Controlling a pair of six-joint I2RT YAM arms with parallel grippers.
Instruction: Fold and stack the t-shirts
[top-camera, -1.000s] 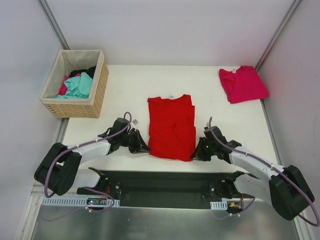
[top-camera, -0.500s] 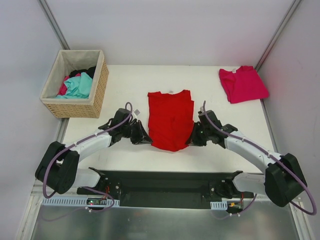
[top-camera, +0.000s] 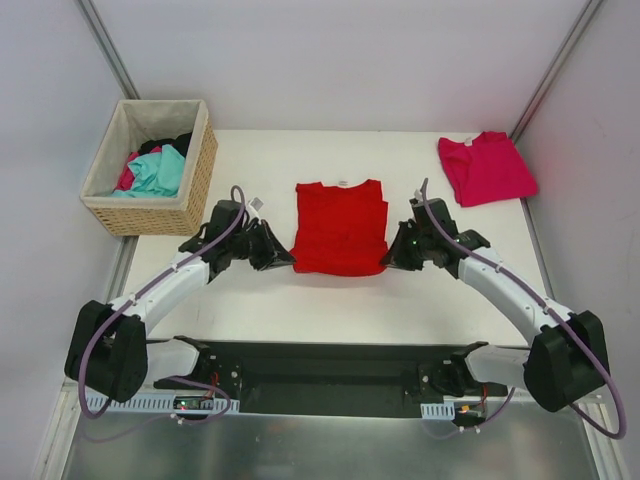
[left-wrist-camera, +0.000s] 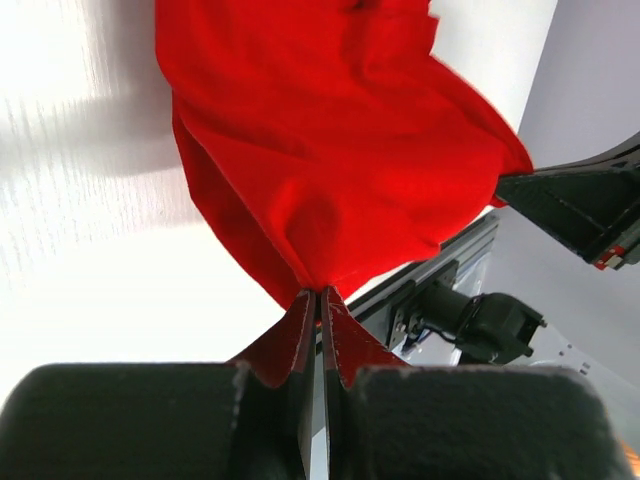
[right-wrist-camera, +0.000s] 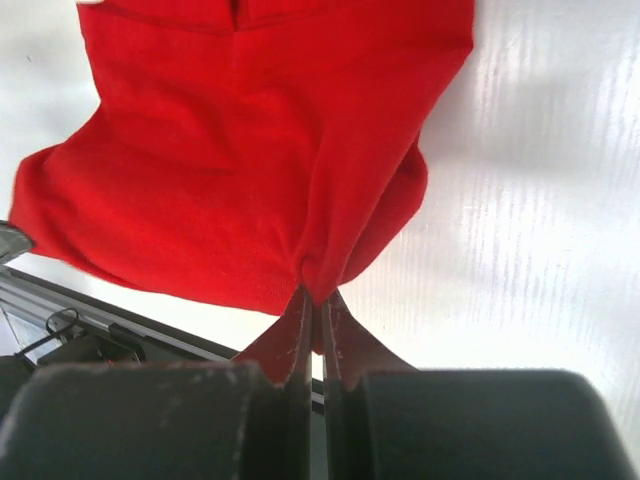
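Note:
The red t-shirt (top-camera: 340, 228) lies in the middle of the table, its near hem lifted and carried toward the collar. My left gripper (top-camera: 287, 262) is shut on the shirt's near-left corner; the left wrist view shows the red cloth (left-wrist-camera: 330, 160) pinched between the closed fingers (left-wrist-camera: 318, 300). My right gripper (top-camera: 389, 262) is shut on the near-right corner; the right wrist view shows the cloth (right-wrist-camera: 250, 170) bunched at the fingertips (right-wrist-camera: 315, 300). The magenta-pink t-shirt (top-camera: 486, 167) lies folded at the far right corner.
A wicker basket (top-camera: 195, 190) with teal, pink and black clothes stands at the far left. The black base rail (top-camera: 320, 365) runs along the near edge. Grey walls close in both sides.
Both grippers have moved away from the near edge, carrying the red shirt's near hem up and toward the collar. The shirt now looks shorter, roughly square.

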